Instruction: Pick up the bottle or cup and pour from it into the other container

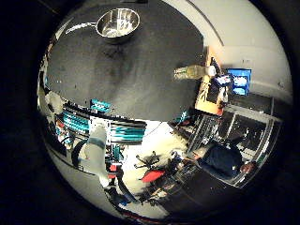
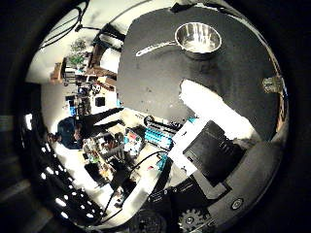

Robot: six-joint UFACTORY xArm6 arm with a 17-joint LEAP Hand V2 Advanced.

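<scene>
A shiny metal pot (image 2: 197, 37) with a long handle (image 2: 155, 47) stands on the black table (image 2: 165, 83), far from the palm. In the right little finger side palm view it shows as a round steel bowl shape (image 1: 117, 21). A pale, clear bottle (image 1: 192, 71) sits near the table's edge, away from the pot. My hand (image 2: 219, 107) is high above the table, away from both. One white finger reaches out straight over the table, with nothing between the fingers.
Beyond the table's edge are teal and black machine parts (image 1: 98, 108), a cluttered floor and a workbench with a lit screen (image 1: 239, 81). Shelves and plants (image 2: 78, 53) stand past the far side of the table.
</scene>
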